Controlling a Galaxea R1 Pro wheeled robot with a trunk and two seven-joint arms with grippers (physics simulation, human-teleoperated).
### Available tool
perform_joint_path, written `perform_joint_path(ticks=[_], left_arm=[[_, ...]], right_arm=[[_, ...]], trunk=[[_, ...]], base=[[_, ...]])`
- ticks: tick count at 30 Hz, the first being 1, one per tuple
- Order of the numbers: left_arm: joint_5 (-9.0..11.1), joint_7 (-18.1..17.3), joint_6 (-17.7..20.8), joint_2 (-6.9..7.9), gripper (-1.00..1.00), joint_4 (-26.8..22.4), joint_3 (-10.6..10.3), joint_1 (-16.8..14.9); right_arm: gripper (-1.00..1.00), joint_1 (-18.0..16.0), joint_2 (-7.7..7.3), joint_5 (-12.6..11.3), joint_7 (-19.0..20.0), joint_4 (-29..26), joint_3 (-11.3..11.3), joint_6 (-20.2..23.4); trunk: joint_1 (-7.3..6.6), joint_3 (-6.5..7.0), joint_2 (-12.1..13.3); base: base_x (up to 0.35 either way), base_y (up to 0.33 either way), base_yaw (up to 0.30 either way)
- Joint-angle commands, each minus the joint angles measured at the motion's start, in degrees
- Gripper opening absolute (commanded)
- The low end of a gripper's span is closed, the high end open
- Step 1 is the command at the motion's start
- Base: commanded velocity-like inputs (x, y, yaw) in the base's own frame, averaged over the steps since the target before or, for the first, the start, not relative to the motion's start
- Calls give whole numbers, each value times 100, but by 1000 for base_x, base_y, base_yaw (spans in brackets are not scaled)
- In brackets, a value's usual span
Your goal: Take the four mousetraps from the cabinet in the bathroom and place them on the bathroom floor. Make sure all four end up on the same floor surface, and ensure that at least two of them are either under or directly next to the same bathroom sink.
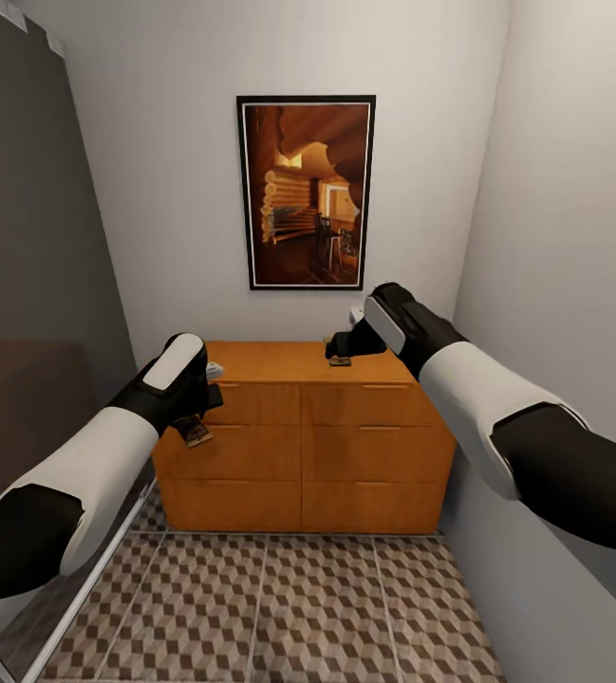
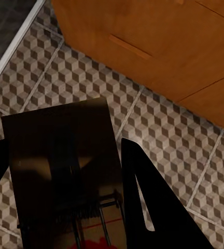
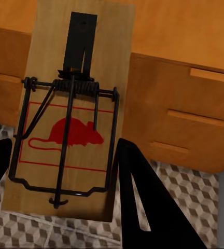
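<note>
In the head view the left gripper [image 1: 196, 417] hangs in front of the cabinet [image 1: 300, 446], closed on a mousetrap [image 1: 195, 433] held off the drawer fronts, above the bathroom floor [image 1: 279, 607]; the right gripper [image 1: 342, 349] is over the cabinet top near its back right, with a second mousetrap [image 1: 340, 359] at its tip, either just touching the top or barely clear of it, I cannot tell which. A small pale shape [image 1: 214, 370] shows just behind the left gripper at the cabinet's top edge; it may be another trap, but it is too small to say. So two traps can be counted with certainty, one per gripper. A framed picture [image 1: 306, 192] hangs on the wall above. In the left wrist view the trap [image 2: 65, 176] sits between the dark fingers [image 2: 153, 202], in shadow, with the patterned tiles below. In the right wrist view the other trap [image 3: 70, 114] is clamped likewise, its wire bar, spring and red mouse print plain. These look light, stiff wooden boards: a pinch across the bare edges suits them, keeping clear of the wire parts, which could snag or spring, and a thin flat board may pivot in a narrow pinch.
</note>
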Motion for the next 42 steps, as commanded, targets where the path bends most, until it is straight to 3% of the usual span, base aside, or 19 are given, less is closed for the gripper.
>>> perform_joint_path(ticks=[1,14,27,36,42], left_arm=[[37,49,68,10,-100,-8,-35,-6],[38,49,46,7,-100,-6,-35,2],[53,49,65,7,-100,49,-33,40],[48,45,49,10,-100,-61,-35,416],[39,47,36,32,-100,-403,-35,751]], right_arm=[[-100,12,-1,-79,-54,6,36,9],[-100,116,62,-93,-57,295,38,-6],[-100,295,101,-135,-71,513,38,2],[-100,694,119,-142,-72,505,38,-1],[-100,1050,111,-140,-58,401,37,-13]], trunk=[[0,-7,-4],[0,-7,-4],[-286,226,517],[-483,388,878],[-615,496,1119]], base=[[-3,2,0],[0,0,0],[0,0,0],[0,0,0],[0,0,0]])
